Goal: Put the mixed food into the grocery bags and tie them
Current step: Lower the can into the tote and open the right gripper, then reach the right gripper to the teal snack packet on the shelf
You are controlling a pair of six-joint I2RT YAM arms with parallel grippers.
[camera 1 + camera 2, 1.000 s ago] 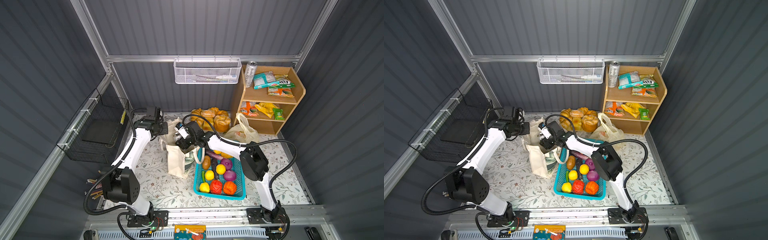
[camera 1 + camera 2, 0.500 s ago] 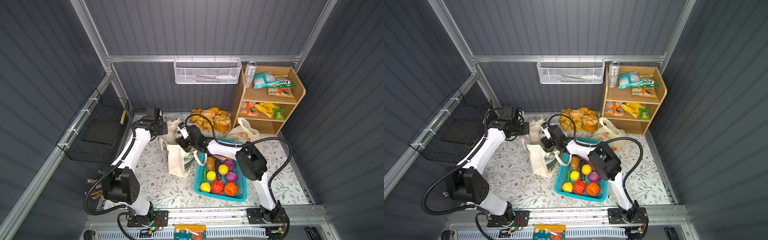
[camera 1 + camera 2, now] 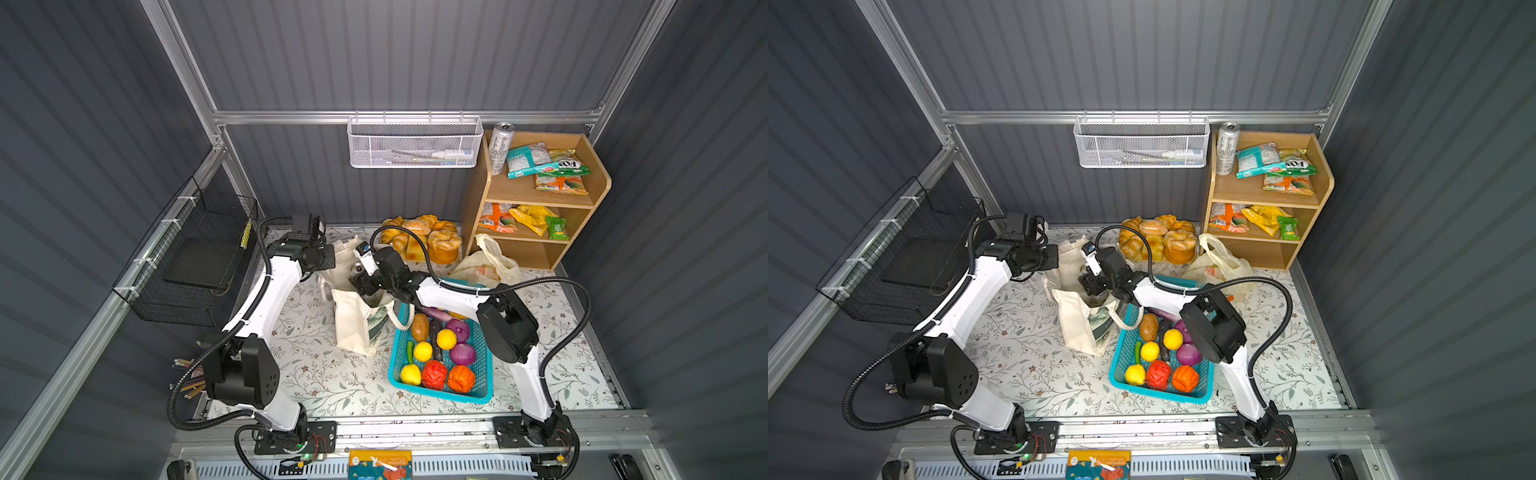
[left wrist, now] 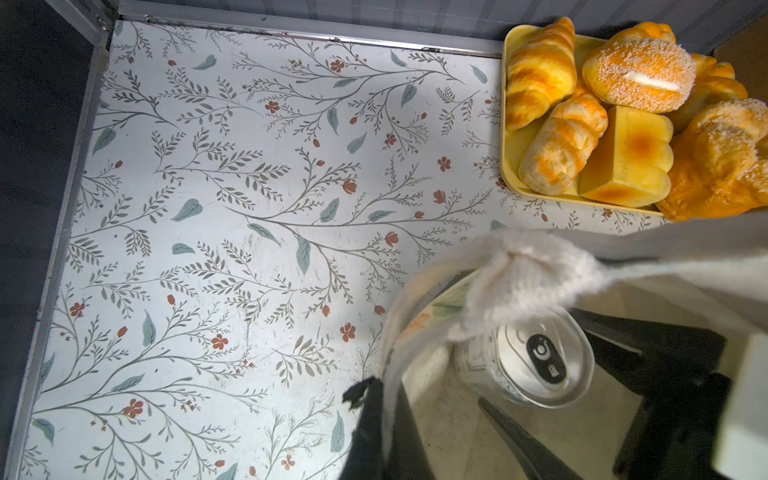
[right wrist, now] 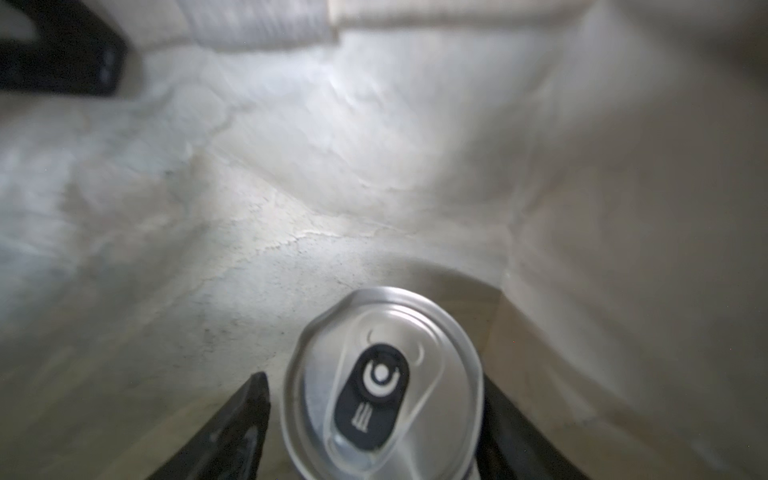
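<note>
The cream canvas tote (image 3: 353, 328) (image 3: 1079, 328) stands open in the middle of the table. My left gripper (image 3: 332, 266) (image 4: 384, 403) is shut on its left rim and holds the mouth up. A silver-white can (image 5: 382, 382) (image 4: 536, 365) stands upright inside the tote. My right gripper (image 3: 359, 286) (image 5: 374, 382) reaches into the tote and is open, its fingers (image 5: 249, 415) standing on either side of the can with a gap on one side. The pale-yellow plastic bag (image 3: 490, 262) lies crumpled by the shelf. Lemons (image 3: 410, 374) and other produce fill the turquoise basket (image 3: 440, 397).
A tray of bread (image 3: 424, 239) sits at the back, close behind the tote. The wooden shelf (image 3: 540, 203) at the back right holds another can (image 3: 500, 147), a teal packet (image 3: 528, 160) and snack bags. A white mesh basket (image 3: 415, 143) and a black wire basket (image 3: 195, 257) hang on the walls.
My right gripper has stayed in the tote with the can, and its jaws have widened off the can. The left arm has stayed where it was.
</note>
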